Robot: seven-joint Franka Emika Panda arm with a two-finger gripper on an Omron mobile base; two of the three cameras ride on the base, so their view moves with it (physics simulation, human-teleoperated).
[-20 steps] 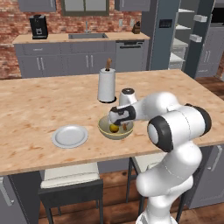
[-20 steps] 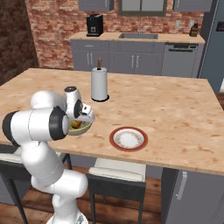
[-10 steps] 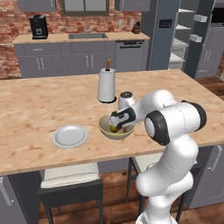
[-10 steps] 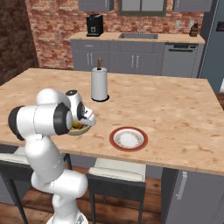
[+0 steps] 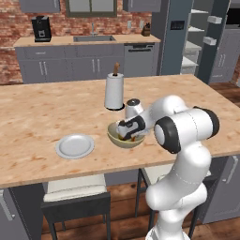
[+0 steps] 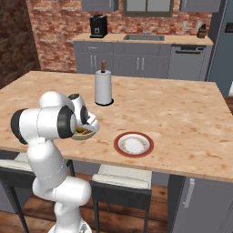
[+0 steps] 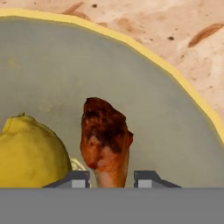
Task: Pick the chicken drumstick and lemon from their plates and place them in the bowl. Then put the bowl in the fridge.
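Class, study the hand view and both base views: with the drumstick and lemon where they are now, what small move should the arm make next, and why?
Probably open the fingers and let the chicken drumstick go. It already sits inside the bowl beside the lemon, its bone end between the two tips. Both plates, grey and red-rimmed, look bare, so only the bowl's trip to the fridge seems left.

At the hand view's centre, the chicken drumstick [image 7: 105,142] looks rough, browned and slightly glossy; the lemon [image 7: 30,153] at lower left is finely pebbled. The bowl [image 7: 175,131] interior is smooth and matt. At upper right, the counter [image 7: 175,26] shows pale wood grain.
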